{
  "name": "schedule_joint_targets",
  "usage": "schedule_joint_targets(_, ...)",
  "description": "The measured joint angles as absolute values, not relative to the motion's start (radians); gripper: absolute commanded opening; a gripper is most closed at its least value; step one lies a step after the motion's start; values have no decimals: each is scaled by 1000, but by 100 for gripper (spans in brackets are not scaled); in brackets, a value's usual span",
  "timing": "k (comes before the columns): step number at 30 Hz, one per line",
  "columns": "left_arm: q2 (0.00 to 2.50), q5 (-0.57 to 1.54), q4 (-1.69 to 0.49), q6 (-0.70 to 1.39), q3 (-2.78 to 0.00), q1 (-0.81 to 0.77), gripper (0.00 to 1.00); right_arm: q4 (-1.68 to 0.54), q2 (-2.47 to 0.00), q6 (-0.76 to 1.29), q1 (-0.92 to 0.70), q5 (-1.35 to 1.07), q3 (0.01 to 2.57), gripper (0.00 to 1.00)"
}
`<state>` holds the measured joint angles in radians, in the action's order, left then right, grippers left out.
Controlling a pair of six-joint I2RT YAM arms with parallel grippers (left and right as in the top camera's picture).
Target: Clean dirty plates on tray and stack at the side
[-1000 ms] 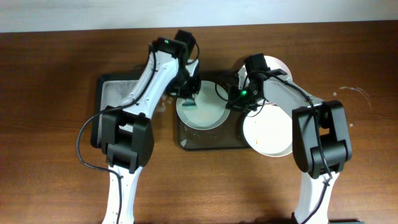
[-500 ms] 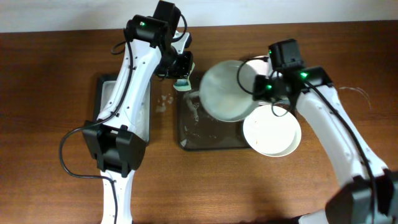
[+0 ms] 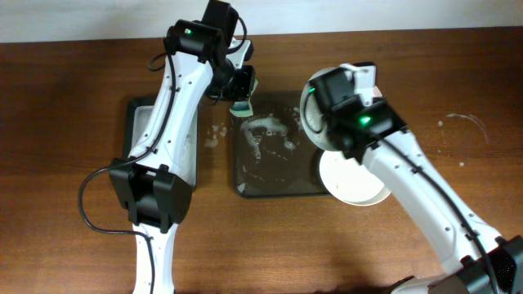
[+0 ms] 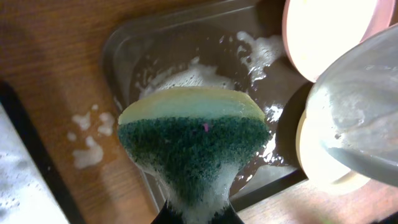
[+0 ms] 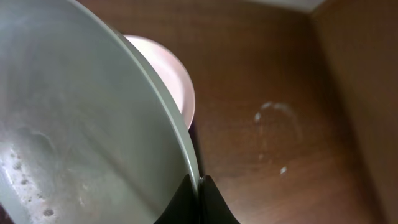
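My left gripper (image 4: 196, 214) is shut on a foamy green-and-yellow sponge (image 4: 193, 146), held above the far left corner of the dark tray (image 3: 239, 175). The tray holds suds. My right gripper (image 5: 199, 186) is shut on the rim of a wet white plate (image 5: 81, 124), lifted and tilted over the tray's right end (image 3: 310, 118). Under it a second plate (image 3: 347, 184) lies at the tray's right edge. A third plate (image 4: 329, 31) shows beyond them in the left wrist view, and behind the held plate (image 5: 171, 81) in the right wrist view.
A narrow black tray (image 3: 151, 135) with foam sits left of the dark tray. Foam spots (image 3: 214, 135) lie on the wood between the two. Faint water marks (image 3: 462, 122) dot the table at the far right.
The right arm lifted the plate off the tray and swung it right, tilting it. The left arm pulled the sponge up and back off the plate, then held still.
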<state>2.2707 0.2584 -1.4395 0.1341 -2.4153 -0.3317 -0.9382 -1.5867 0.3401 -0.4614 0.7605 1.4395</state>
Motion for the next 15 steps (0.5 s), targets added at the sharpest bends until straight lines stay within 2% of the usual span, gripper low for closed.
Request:
schedule_joint_targets(7,2277,250,-1424,134,-2415,-339,1,-935,-1617,429,-577,1012,1437,4)
schedule_joint_targets(15,2278,223,-1423,134,-2415,-339,1,-936,-1627,525,-604,1101,1406,4)
